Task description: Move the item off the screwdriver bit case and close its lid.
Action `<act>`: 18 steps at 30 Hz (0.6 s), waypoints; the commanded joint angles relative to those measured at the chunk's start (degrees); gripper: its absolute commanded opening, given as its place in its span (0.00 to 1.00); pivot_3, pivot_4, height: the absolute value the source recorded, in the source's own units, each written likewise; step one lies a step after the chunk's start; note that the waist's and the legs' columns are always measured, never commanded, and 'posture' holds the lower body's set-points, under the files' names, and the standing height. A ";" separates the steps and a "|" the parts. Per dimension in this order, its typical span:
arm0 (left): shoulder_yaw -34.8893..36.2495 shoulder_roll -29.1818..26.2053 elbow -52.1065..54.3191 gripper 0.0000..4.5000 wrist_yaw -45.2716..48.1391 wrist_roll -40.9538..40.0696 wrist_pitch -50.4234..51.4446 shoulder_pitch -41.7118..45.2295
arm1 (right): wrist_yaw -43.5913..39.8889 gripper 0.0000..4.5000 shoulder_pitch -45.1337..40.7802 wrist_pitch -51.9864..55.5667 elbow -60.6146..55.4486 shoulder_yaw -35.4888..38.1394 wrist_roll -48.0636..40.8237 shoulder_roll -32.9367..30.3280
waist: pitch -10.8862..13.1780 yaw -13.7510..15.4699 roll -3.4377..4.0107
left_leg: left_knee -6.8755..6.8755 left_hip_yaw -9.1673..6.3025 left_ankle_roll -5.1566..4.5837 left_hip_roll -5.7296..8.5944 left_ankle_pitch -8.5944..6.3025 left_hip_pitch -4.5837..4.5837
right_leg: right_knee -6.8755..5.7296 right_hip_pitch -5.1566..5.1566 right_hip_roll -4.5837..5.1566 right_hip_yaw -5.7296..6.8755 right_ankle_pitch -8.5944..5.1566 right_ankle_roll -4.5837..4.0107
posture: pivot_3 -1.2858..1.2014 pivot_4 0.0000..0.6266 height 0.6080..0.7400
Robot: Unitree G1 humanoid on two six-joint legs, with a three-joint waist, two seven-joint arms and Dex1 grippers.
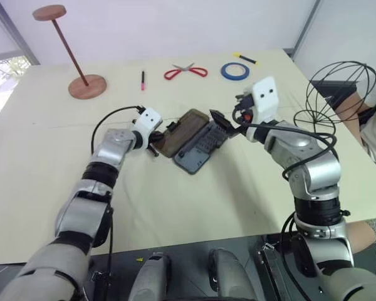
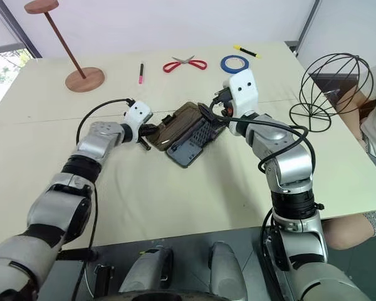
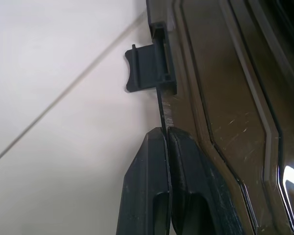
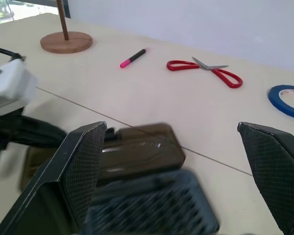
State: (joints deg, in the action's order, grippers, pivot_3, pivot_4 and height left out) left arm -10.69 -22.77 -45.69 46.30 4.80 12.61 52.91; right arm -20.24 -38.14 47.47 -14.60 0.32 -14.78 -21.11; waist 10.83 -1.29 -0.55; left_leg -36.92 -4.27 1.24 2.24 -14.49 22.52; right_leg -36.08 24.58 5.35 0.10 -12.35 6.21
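The lid edge is pinched by the left gripper; it should be swung right over the tray while the right gripper fingers stay spread

Count on table: 1 screwdriver bit case, 1 wire globe cage, 1 red scissors, 1 blue tape roll, 1 pink marker, 1 yellow marker, 1 wooden stand.
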 commanded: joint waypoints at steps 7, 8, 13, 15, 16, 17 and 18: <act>-3.26 -9.15 -0.84 0.02 24.13 -0.85 -21.26 -1.04 | -0.40 1.00 -0.99 -0.91 -1.35 0.39 -0.11 -0.26 | 0.01 0.32 -0.01 | -0.02 0.01 0.00 0.00 0.00 0.06 | 0.04 0.01 0.01 0.00 0.00 0.00 | 0.52 0.24 1.00; -3.18 -9.60 -2.18 0.02 25.20 -0.73 -23.24 -0.45 | -0.39 1.00 -0.97 -0.84 -1.39 0.38 -0.13 -0.23 | 0.01 0.33 -0.01 | -0.02 0.01 0.00 0.00 0.00 0.06 | 0.04 0.01 0.01 0.00 0.00 0.00 | 0.52 0.24 1.00; -3.52 -10.12 -11.49 0.02 23.73 2.24 -34.32 3.62 | -0.44 1.00 -0.95 -0.87 -1.44 0.21 -0.20 -0.06 | 0.03 0.50 -0.04 | -0.08 -0.01 -0.01 0.00 0.00 0.11 | 0.03 0.01 0.01 0.02 0.00 0.00 | 0.52 0.24 1.00; -3.67 -9.79 -15.08 0.02 21.80 3.48 -37.33 5.19 | -0.52 1.00 -0.98 -0.94 -1.43 0.11 -0.21 -0.02 | 0.03 0.46 -0.05 | -0.10 0.00 -0.01 0.01 -0.01 0.12 | 0.03 0.01 0.01 0.03 0.00 0.01 | 0.52 0.24 1.00; -3.84 -9.64 -16.64 0.02 20.68 4.19 -39.05 5.83 | -0.55 1.00 -1.00 -0.96 -1.43 0.07 -0.22 -0.01 | 0.03 0.46 -0.05 | -0.10 -0.01 -0.02 0.01 -0.01 0.12 | 0.03 0.01 0.01 0.03 0.00 0.01 | 0.52 0.24 1.00; -4.03 -9.51 -18.05 0.02 19.61 4.87 -40.48 6.41 | -0.57 1.00 -1.00 -0.98 -1.44 0.03 -0.23 -0.01 | 0.03 0.45 -0.05 | -0.10 -0.01 -0.02 0.01 -0.01 0.12 | 0.02 0.01 0.01 0.04 0.00 0.01 | 0.52 0.24 1.00; -4.22 -9.38 -19.28 0.02 18.29 5.62 -41.77 6.93 | -0.59 1.00 -1.00 -0.97 -1.46 0.00 -0.23 -0.02 | 0.03 0.34 -0.05 | -0.09 -0.01 -0.02 0.01 -0.01 0.11 | 0.01 0.01 0.01 0.03 0.00 0.01 | 0.52 0.24 1.00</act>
State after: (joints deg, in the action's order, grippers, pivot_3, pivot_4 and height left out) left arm -14.96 -31.63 -63.46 66.96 8.82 -25.96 58.23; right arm -20.69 -38.17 47.47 -14.43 0.05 -14.79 -21.17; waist 10.87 -0.95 -0.60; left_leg -37.01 -4.27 1.22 2.25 -14.50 22.64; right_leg -36.07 24.60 5.36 0.13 -12.35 6.22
